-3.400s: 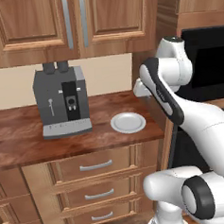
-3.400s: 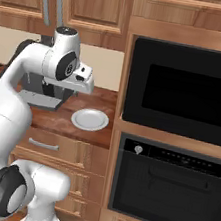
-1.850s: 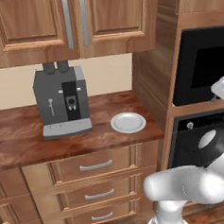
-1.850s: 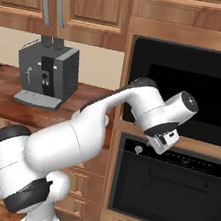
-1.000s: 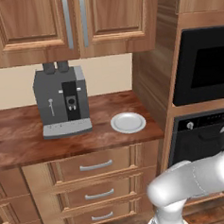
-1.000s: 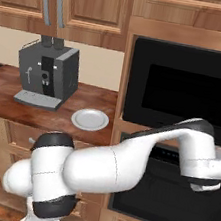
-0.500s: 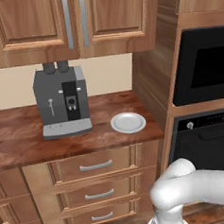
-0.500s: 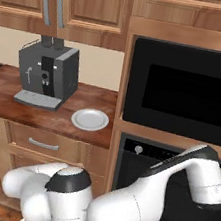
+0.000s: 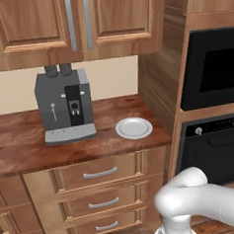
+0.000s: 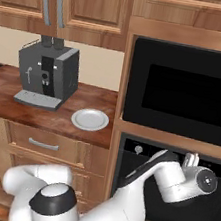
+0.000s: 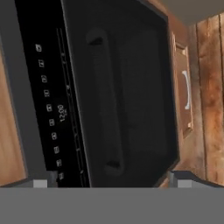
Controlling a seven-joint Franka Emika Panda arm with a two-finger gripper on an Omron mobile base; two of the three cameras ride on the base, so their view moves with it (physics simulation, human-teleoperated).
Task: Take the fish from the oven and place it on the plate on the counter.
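The oven [image 10: 171,188] takes up the lower half of the tall wooden column to the right of the counter [image 9: 22,145], its door closed and its black control strip with the small round knob running along the top; above it sits a second black-glass appliance [image 10: 186,94] with no knob. The white arm [image 10: 135,187] reaches low across the oven's front, which makes sense, since the door has to come open before anything inside can be reached. On the hand view the door's dark bar handle [image 11: 103,105] lies ahead of the hand, rolled on its side, so the approach looks aimed at that handle. The gripper [image 10: 192,159] sits just in front of the door near its top, fingers spread wide with nothing between them, not yet touching the handle as far as I can tell. The coffee machine [image 9: 64,105] stands at the back of the counter, and just beside it, toward the oven, waits the plate [image 9: 133,127], bare (a short carry from the door, I'd guess). The fish cannot be seen; presumably it lies behind the closed door.
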